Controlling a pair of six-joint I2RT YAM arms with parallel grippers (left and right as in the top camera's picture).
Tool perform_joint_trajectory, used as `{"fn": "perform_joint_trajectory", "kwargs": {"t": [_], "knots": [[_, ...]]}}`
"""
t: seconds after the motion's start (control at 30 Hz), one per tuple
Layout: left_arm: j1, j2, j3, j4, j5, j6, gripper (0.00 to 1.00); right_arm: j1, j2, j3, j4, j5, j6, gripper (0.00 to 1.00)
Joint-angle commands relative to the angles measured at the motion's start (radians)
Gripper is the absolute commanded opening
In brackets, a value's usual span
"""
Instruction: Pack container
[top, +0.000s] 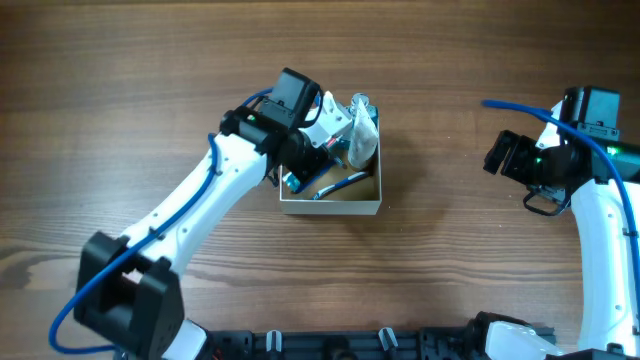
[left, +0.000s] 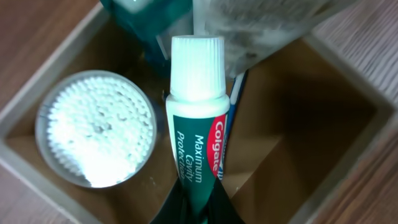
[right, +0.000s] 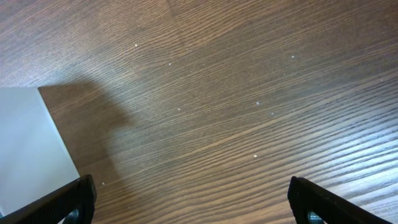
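left pincer (left: 198, 210) pinching a Colgate toothpaste tube (left: 196, 124), label reads "Maximum Cavity Protec…", cap pointing into container (top: 331, 208) mid-worktop (top: 470, 240), next to cotton-swab jar (left: 94, 127). right pincer (right: 194, 202) spread wide, holding nothing.

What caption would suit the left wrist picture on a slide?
Left gripper holds a white-capped green toothpaste tube over the tan cardboard box, beside a round jar of cotton swabs.
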Motion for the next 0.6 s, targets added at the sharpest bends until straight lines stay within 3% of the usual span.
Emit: {"fn": "perform_joint_trajectory", "kwargs": {"t": [0.0, 0.07, 0.1, 0.13, 0.37, 0.4, 0.43, 0.47, 0.57], "knots": [[-0.002, 0.032, 0.002, 0.017, -0.002, 0.024, 0.04, -0.003, 0.006, -0.008, -0.002, 0.012, 0.006, 1.00], [-0.002, 0.033, 0.002, 0.025, -0.002, 0.024, 0.10, -0.003, 0.006, -0.008, -0.002, 0.012, 0.006, 1.00], [-0.002, 0.033, 0.002, 0.019, -0.002, 0.024, 0.50, -0.003, 0.006, -0.008, -0.004, 0.012, 0.006, 1.00], [-0.002, 0.033, 0.002, 0.016, -0.002, 0.024, 0.63, -0.003, 0.006, -0.008, -0.004, 0.012, 0.006, 1.00], [0.054, -0.051, 0.002, -0.002, -0.060, -0.126, 0.78, 0.027, 0.006, -0.003, 0.031, -0.056, -0.066, 1.00], [0.080, -0.086, 0.002, 0.002, -0.084, -0.167, 0.82, 0.062, 0.006, 0.006, 0.056, -0.058, -0.095, 1.00], [0.115, -0.119, 0.002, 0.002, -0.097, -0.206, 0.93, 0.097, 0.006, 0.018, 0.081, -0.058, -0.119, 1.00], [0.156, -0.144, 0.002, 0.006, -0.100, -0.243, 1.00, 0.145, 0.006, 0.030, 0.122, -0.058, -0.154, 1.00], [0.350, -0.171, 0.002, 0.084, -0.098, -0.388, 1.00, 0.259, 0.006, 0.039, 0.381, -0.033, -0.177, 1.00]]}}
